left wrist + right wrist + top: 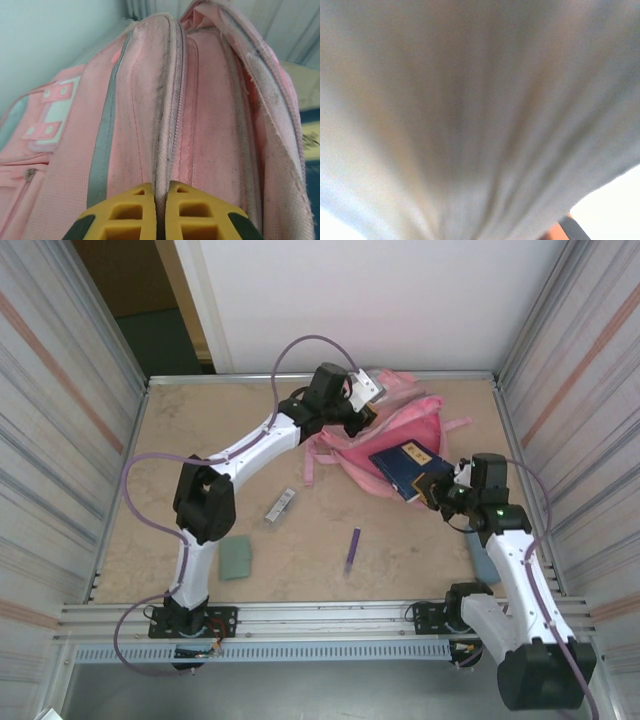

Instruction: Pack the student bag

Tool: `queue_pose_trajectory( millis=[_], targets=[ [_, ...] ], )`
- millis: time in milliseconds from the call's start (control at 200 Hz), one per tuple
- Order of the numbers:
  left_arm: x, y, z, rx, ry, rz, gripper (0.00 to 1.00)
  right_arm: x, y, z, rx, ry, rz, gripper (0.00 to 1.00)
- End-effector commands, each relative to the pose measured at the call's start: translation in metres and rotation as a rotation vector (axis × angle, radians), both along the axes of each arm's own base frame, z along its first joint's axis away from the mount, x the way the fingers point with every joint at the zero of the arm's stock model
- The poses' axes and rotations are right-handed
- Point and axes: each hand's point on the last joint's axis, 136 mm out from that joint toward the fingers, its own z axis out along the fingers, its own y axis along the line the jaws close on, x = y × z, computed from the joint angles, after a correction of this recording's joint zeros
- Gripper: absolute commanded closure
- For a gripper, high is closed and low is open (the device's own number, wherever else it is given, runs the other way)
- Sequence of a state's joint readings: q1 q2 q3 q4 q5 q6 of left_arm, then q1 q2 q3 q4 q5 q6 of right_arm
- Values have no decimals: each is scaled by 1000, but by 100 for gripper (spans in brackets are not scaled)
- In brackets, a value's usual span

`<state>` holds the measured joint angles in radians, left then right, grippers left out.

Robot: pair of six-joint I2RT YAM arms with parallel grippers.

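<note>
My left gripper [161, 210] pinches the rim of the pink backpack [200, 125], my right gripper [445, 485] clamps the blue book [403, 464] beside it; if the fabric slips, the opening could close and jam the book.

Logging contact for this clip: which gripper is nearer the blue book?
Right. The right gripper grips the blue book at its edge; the left gripper pinches the student bag farther back.

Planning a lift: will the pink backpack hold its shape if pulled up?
Likely floppy: the student bag is soft fabric, bunched where the left end effector pinches it. It probably sags around the blue book, and loose straps may drag.
</note>
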<state>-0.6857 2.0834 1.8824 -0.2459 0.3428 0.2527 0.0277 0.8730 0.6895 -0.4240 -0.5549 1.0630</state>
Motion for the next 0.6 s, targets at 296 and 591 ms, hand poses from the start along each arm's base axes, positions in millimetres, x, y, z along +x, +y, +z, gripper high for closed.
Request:
queue_pose_trajectory(
  millis=[296,591],
  targets=[
    [-38,-12,110,-279,-173,-177,100,72,12,20,-48,-188,-76,100],
    [-44,-14,122,-330,-154,-216,100,98,30,-7,-92,-184,-122,100]
  ],
)
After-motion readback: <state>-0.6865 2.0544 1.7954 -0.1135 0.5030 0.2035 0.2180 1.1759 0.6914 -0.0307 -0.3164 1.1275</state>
